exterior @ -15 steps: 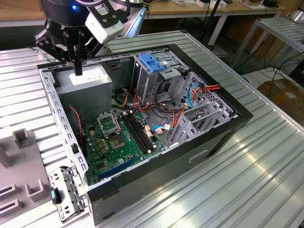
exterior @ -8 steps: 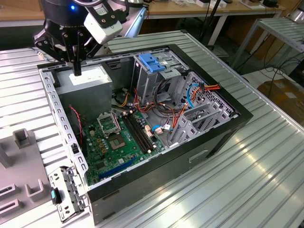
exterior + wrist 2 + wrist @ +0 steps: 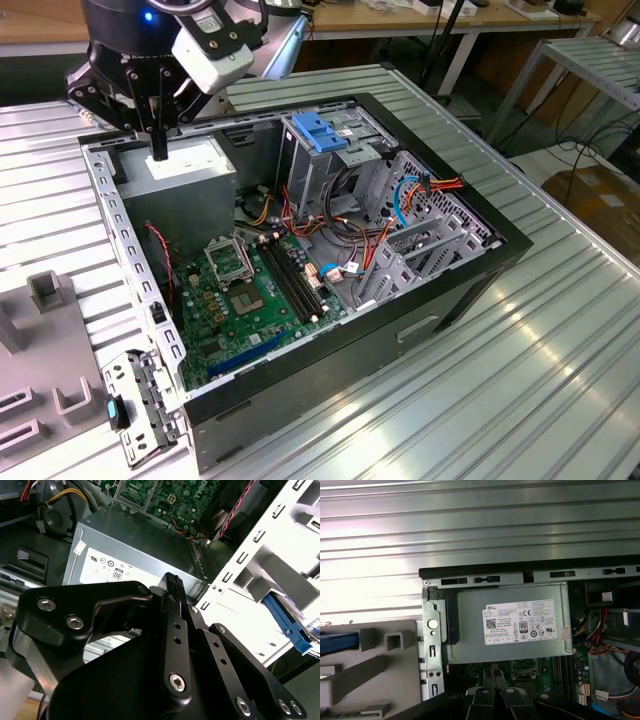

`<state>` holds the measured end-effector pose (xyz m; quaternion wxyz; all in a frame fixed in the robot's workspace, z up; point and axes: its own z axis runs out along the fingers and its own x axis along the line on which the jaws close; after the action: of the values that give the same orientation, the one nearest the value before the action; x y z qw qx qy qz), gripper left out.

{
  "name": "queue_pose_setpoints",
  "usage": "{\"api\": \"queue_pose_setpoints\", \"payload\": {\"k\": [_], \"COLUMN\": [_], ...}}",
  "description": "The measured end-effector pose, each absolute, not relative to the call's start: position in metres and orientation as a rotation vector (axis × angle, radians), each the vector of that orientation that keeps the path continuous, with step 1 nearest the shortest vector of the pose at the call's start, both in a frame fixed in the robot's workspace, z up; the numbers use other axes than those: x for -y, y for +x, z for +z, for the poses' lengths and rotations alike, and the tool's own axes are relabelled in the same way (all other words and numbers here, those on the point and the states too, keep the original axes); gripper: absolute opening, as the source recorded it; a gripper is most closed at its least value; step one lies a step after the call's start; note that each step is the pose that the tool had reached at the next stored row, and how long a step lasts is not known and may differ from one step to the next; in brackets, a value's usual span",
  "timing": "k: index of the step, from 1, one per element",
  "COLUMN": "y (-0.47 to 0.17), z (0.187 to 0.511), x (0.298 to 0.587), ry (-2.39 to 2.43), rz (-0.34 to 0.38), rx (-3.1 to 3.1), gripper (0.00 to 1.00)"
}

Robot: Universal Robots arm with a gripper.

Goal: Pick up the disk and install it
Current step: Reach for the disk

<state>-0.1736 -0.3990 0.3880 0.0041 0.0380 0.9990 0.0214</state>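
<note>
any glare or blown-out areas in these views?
Exterior view: bright glare streaks on the ribbed table, while the case interior is evenly lit. Second wrist view: the chassis frame is blown out white and the end effector is dark in the foreground. First wrist view: a glare band runs across the table, and the power supply is evenly lit.

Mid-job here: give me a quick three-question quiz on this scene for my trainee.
1. True or false: the gripper hovers above the grey power-supply box.
2. The blue bracket sits atop: A) the metal drive cage, B) the motherboard, C) the table.
3. Fill in: the gripper's fingers are ___, holding nothing.
Key: 1 true; 2 A; 3 shut.
</note>
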Motion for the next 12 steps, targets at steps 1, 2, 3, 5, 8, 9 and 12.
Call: {"api": "queue_pose_setpoints", "payload": {"k": [1,2,3,5,8,9,12], "y": [-0.1739,-0.1741,-0.1743,-0.1747,-0.1754,-0.1757,-0.1764], "z": [0.3879,0.3879,0.3879,0.3878,0.3877,0.3876,0.3875], "x": [0.399,0.399,0.399,0.399,0.399,0.399,0.399], "ry": [0.119,0.119,0.119,0.119,0.119,0.119,0.119], "rz": [0.067,0.067,0.067,0.067,0.067,0.067,0.067], "rx": [-3.13,-3.131,-3.131,-3.131,-3.131,-3.131,-3.131], "gripper": [0.11,0.11,0.11,0.11,0.11,0.11,0.11]}}
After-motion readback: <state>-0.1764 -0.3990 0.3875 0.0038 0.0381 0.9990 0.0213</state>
